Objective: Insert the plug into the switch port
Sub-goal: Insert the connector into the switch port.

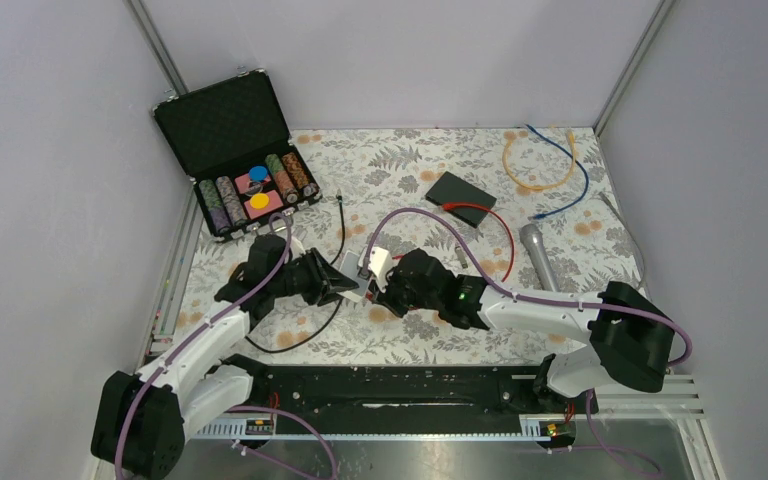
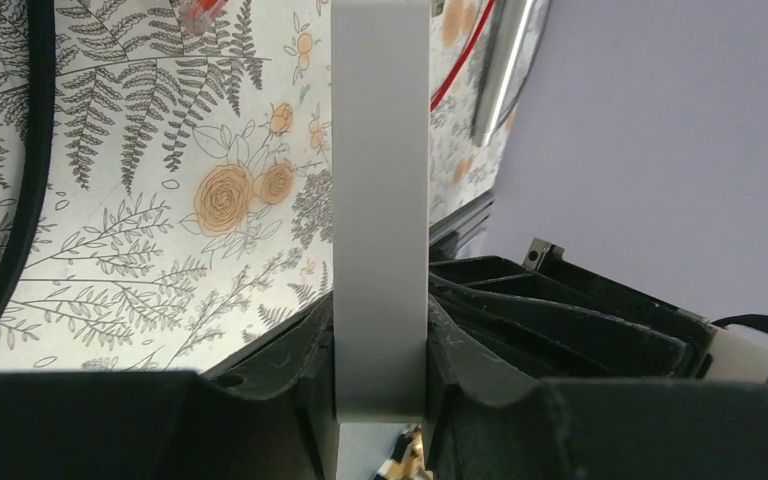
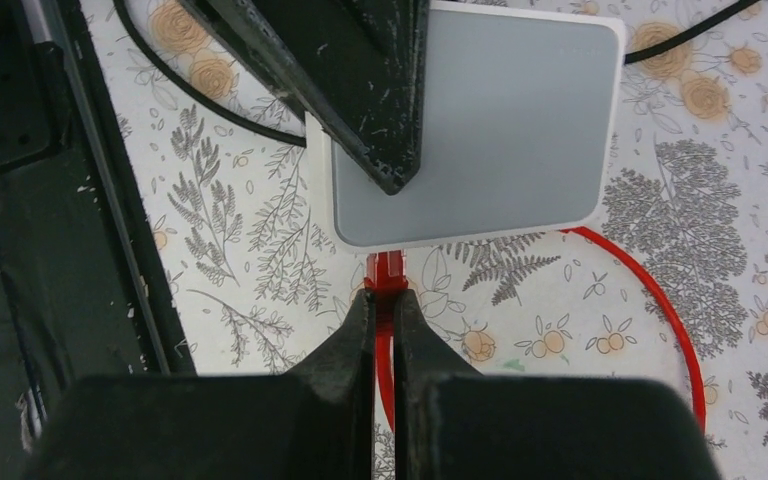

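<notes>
switch and plug meet mid-table

we find the switch (image 1: 374, 262) over the middle of the table (image 1: 400, 345), clamped in the left gripper (image 1: 348, 287) on its left. the right gripper (image 1: 384, 292), on its right, pinches the plug (image 3: 388, 272) against the switch's edge. behind them: poker chip case (image 1: 245, 160) far left, microphone (image 1: 540, 255) right.

Light over my table (image 1: 410, 160) is bright, even and diffuse, apparently from overhead, with soft, short shadows under my arms and no hot spots on the pale wall (image 1: 50, 200). In the left wrist view, the white switch (image 2: 380, 200) clamped in my left tool (image 2: 380, 345) is nearly washed out and featureless, and the dark tool body at the bottom edge is underexposed. In the right wrist view, the floral print is sharp, the red plug (image 3: 388, 275) reads saturated, and my right tool (image 3: 385, 310) is close and slightly soft.
</notes>
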